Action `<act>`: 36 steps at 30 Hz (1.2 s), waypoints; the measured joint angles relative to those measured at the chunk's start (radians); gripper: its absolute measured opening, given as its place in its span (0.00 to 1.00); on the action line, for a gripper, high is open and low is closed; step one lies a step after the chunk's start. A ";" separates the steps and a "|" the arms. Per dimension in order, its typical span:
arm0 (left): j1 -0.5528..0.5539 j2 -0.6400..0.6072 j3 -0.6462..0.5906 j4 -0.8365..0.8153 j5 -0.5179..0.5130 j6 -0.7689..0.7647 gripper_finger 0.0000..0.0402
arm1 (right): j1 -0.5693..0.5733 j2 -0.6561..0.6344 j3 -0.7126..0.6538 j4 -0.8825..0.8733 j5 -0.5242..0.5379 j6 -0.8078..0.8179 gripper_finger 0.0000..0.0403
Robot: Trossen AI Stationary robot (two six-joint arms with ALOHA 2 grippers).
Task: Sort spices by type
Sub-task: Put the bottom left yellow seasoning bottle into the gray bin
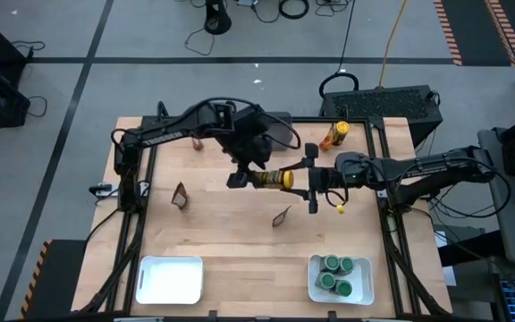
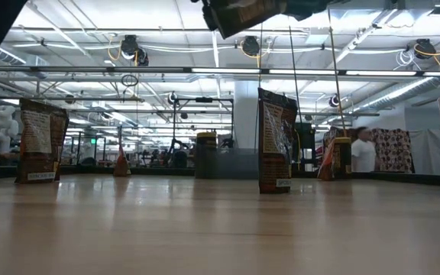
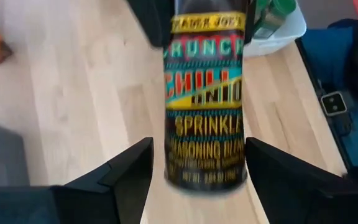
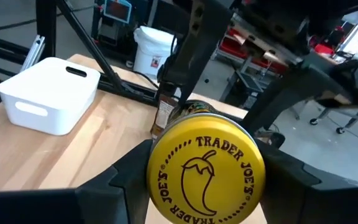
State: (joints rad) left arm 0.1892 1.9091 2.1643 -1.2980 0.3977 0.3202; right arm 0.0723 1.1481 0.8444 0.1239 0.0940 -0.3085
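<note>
Both jaws meet at one yellow-lidded jar [image 1: 271, 179] held in the air over the middle of the tabletop [image 1: 222, 237]. The right gripper [image 1: 313, 186] pinches the jar at its lid end, its fingers pressed on either side of the yellow lid [image 4: 206, 176]. The left gripper [image 1: 240, 176] stands spread around the jar's base end, and a gap shows on each side of the label in the left wrist view, so it seems to carry none of the weight.

This jar looks stiff and light, with a smooth printed label that could slip; the ridged lid or the body just below it is the safer place to hold.

Its long axis lies level, running across the tabletop from one arm to the other, lid toward the right arm.

Elsewhere, green-lidded jars [image 1: 338, 275] sit in a white tray [image 1: 365, 291].
</note>
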 joint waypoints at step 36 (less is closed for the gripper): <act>-0.237 -0.790 -1.440 1.354 -0.325 -0.288 0.63 | -0.590 0.584 0.699 -0.809 -0.126 0.087 0.52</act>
State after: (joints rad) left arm -0.0473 1.1193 0.7243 0.0561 0.0725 0.0327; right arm -0.5178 1.7323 1.5436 -0.6854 -0.0323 -0.2219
